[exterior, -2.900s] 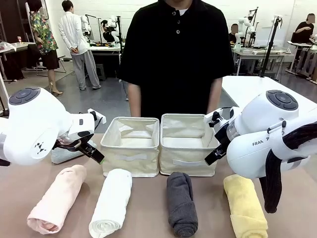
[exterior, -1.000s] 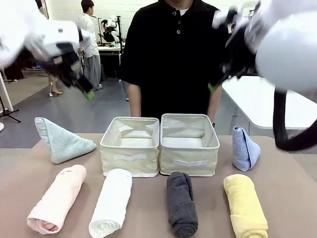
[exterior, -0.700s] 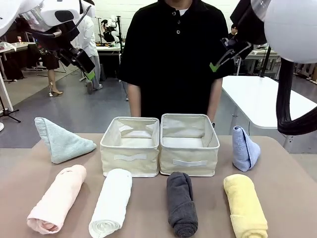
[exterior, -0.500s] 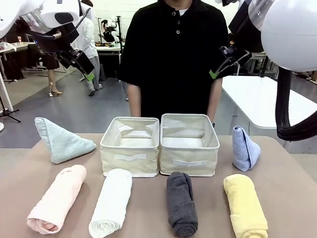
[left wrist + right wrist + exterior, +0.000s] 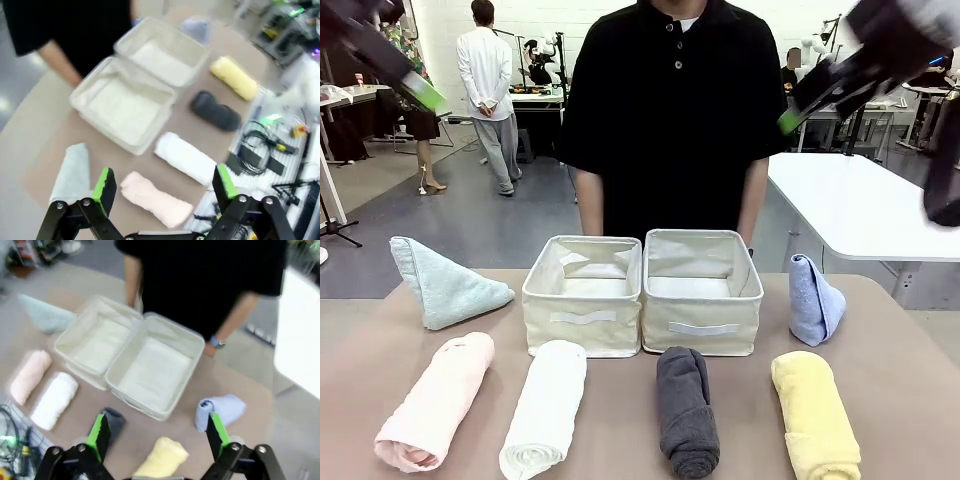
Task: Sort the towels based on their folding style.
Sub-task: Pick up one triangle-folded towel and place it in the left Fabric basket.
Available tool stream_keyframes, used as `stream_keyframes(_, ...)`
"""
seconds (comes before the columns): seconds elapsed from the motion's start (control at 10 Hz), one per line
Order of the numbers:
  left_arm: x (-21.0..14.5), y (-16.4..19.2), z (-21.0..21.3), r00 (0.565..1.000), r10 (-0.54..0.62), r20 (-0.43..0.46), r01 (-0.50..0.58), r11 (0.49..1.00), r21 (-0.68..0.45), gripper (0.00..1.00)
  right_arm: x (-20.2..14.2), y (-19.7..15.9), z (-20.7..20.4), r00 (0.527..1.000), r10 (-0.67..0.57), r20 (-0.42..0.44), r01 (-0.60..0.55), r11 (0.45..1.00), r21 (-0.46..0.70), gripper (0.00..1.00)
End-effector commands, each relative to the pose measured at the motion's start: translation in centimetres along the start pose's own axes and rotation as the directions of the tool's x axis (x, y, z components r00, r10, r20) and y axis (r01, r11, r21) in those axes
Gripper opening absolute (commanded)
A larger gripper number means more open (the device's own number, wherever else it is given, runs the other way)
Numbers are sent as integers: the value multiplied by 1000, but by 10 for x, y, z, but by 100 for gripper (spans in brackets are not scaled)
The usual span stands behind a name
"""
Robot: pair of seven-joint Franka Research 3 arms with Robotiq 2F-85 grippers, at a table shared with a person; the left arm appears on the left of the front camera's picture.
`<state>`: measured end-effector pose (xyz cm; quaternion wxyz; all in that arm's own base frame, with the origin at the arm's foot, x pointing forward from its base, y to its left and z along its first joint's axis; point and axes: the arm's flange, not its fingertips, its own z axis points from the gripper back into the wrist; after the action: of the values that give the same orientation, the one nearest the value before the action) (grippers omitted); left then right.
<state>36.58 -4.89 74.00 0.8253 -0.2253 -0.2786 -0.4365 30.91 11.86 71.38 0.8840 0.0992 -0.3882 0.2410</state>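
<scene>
Left fingers (image 5: 105,183) hang high above the bins (image 5: 588,325), spread wide, gripping nothing; right fingers (image 5: 99,432) likewise, splayed and bare. On the surface (image 5: 620,420), lined up in front of the bins: pink roll (image 5: 435,400), white roll (image 5: 545,408), grey roll (image 5: 686,410), yellow roll (image 5: 814,412). Mint cone (image 5: 445,285) lies near the bins' left side, blue cone (image 5: 814,298) stands near their right. A person (image 5: 670,120) stands behind the bins

The robot's fingers (image 5: 102,187) are black with bright green pads (image 5: 224,182). The person (image 5: 670,90) wears a black shirt (image 5: 680,150) with buttons (image 5: 678,64) and a blue watch (image 5: 216,343).
</scene>
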Motion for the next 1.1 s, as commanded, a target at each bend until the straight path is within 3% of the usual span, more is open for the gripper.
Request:
stream_keyframes(0.0, 4, 36, 51, 995, 56, -79, -73, 968, -240, 100, -12, -69, 61, 990, -132, 55, 107, 936, 335, 100)
stream_keyframes(0.2, -30, 74, 84, 993, 119, 4, -115, 968, -221, 100, -43, -125, 100, 974, -225, 43, 167, 828, 536, 100)
stream_keyframes(0.4, -80, 104, 103, 986, 132, 107, -97, 954, -284, 100, -82, -182, 114, 953, -297, 55, 202, 763, 614, 100)
stream_keyframes(0.7, -132, 106, 120, 965, 133, 224, -74, 964, -254, 100, -119, -227, 116, 940, -340, 32, 259, 771, 581, 100)
stream_keyframes(1.0, -166, 101, 124, 966, 77, 246, -43, 989, -141, 100, -134, -237, 109, 939, -342, 46, 270, 811, 519, 100)
